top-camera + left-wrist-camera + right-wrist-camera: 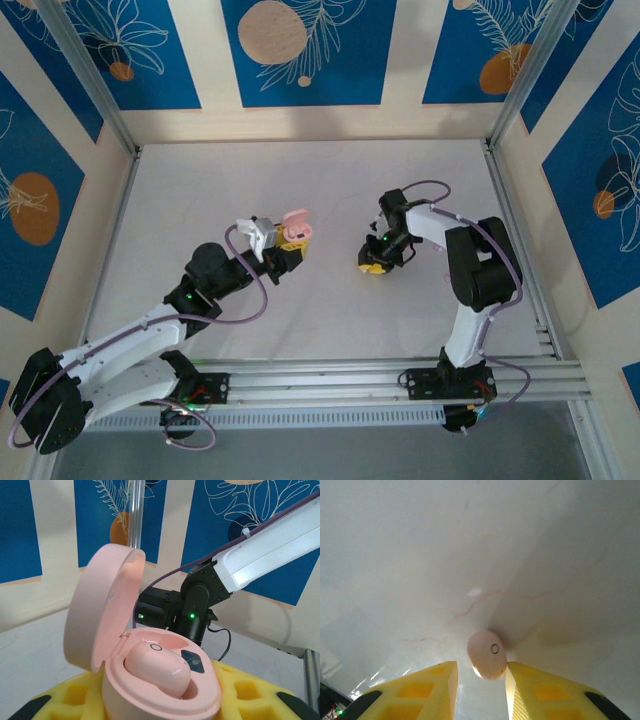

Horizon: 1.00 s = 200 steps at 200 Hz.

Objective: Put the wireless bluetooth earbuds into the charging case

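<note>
One pink earbud [157, 667] sits in a well of the open pink case [160, 690], its rounded back up and a small ring mark on top; next to it a dark contact patch shows in the case floor. The lid [102, 610] stands hinged up at the case's left in the left wrist view. The left gripper [160, 707] is pressed in on the case from both sides, with its yellow fingers [65, 702] against the lower body. From above, it holds the case [295, 228] over the white surface [330, 180], lid up. To the right of the case, across a stretch of bare surface, the right gripper [372, 265] points down and sits low. A second pink earbud [488, 655] lies between that gripper's yellow fingers [535, 690], with the same ring mark facing the camera. The right gripper [481, 672] is only narrowly spread. The second earbud touches the finger on the right of the right wrist view, and a thin gap shows at the other finger, so I cannot tell whether it is truly pinched or whether it rests on the surface [470, 540]. Behind the case in the left wrist view, the right arm [260, 555] reaches down, a green light lit on its dark wrist.
</note>
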{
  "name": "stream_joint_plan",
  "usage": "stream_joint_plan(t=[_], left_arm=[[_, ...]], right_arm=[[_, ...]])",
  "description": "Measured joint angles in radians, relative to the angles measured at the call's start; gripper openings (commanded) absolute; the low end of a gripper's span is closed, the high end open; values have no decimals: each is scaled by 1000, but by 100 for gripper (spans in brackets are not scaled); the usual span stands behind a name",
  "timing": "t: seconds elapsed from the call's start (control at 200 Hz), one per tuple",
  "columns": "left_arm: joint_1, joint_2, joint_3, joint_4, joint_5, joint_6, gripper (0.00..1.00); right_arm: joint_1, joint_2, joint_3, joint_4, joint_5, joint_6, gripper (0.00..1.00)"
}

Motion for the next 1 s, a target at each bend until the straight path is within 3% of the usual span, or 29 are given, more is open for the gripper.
stream_joint_plan(t=[0.425,0.76,1.0], left_arm=[[0,0,0,0,0,-16,26],[0,0,0,-1,0,-15,26],[0,0,0,-1,0,-15,26]], right_arm=[[50,-36,-2,1,43,16,33],[-50,-100,-30,12,84,32,32],[-55,-64,-30,30,72,34,28]])
